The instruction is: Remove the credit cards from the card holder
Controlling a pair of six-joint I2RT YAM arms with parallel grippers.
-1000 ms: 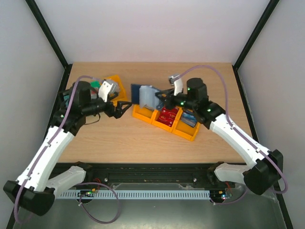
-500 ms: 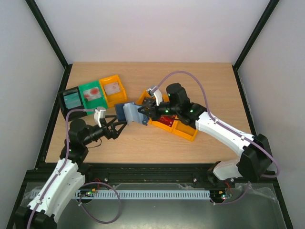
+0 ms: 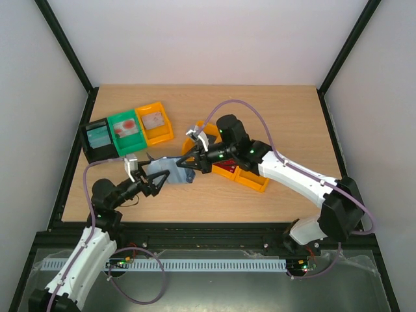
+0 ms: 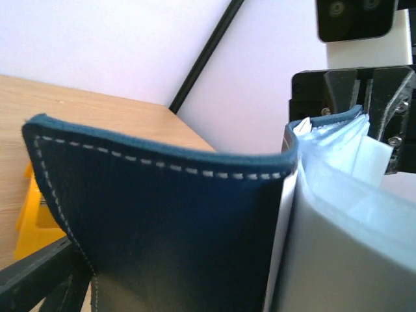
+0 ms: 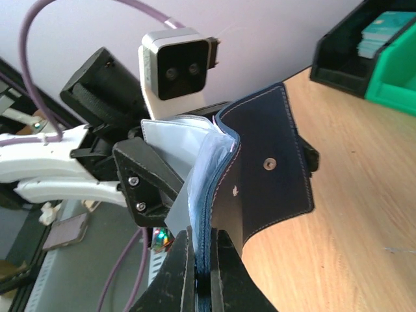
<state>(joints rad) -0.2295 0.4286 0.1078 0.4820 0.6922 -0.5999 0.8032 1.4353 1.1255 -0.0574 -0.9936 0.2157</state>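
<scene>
The dark navy card holder [image 3: 166, 174] hangs open well above the table between both grippers. My right gripper [image 3: 189, 162] is shut on its folded edge, as the right wrist view [image 5: 207, 279] shows. My left gripper [image 3: 154, 182] is open, one finger [image 5: 140, 182] on each side of the holder [image 5: 266, 175]. In the left wrist view the navy cover [image 4: 162, 227] fills the frame, with pale blue-grey pockets [image 4: 351, 214] on the right. A red card [image 3: 227, 167] lies in the orange tray [image 3: 255, 182]. Cards also lie in the three bins.
A black bin [image 3: 97, 138], a green bin [image 3: 125, 129] and an orange bin [image 3: 155, 121] stand at the far left, each with a card inside. The orange tray sits under my right arm. Black frame posts run along both sides of the table.
My right gripper has carried the card holder from above the tray towards the near left. My left arm has pulled back from the bins and its open gripper now straddles the holder.
</scene>
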